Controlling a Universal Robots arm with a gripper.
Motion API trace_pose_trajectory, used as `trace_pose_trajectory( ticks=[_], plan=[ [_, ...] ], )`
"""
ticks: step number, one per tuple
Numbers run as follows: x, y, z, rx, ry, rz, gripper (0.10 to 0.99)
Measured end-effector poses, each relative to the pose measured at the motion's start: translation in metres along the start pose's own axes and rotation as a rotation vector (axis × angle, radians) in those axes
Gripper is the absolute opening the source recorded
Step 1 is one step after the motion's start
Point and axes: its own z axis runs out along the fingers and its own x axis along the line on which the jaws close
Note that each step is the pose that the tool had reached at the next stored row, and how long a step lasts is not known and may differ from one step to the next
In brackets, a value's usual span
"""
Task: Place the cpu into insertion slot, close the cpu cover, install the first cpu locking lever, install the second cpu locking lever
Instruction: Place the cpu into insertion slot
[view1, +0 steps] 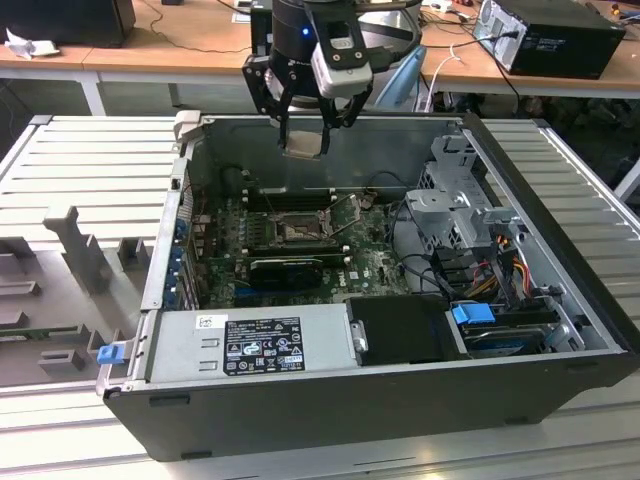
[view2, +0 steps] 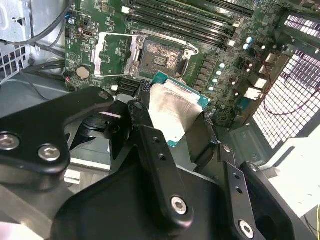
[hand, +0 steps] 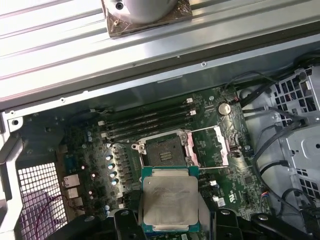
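An open computer case (view1: 420, 400) holds a green motherboard (view1: 375, 265). The gripper (view1: 304, 142) hangs above it, clamped on the cpu (hand: 170, 200), which is held flat with its silver face upward. Below the gripper, the insertion slot (hand: 164, 151) lies exposed, with the cpu cover (hand: 212, 145) flipped open beside it.

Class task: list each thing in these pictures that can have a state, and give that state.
gripper: shut on the cpu, above the case
cpu: held in the air, not yet seated
slot: empty, pins uncovered
cover: swung open beside the slot
case: lying open, inside exposed
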Motion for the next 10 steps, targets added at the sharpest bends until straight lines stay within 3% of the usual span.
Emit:
trace_pose_trajectory(
  ticks=[10],
  plan=[
    [0.0, 0.0, 0.0001, -0.001, -0.0042, 0.047, 0.529]
  ],
)
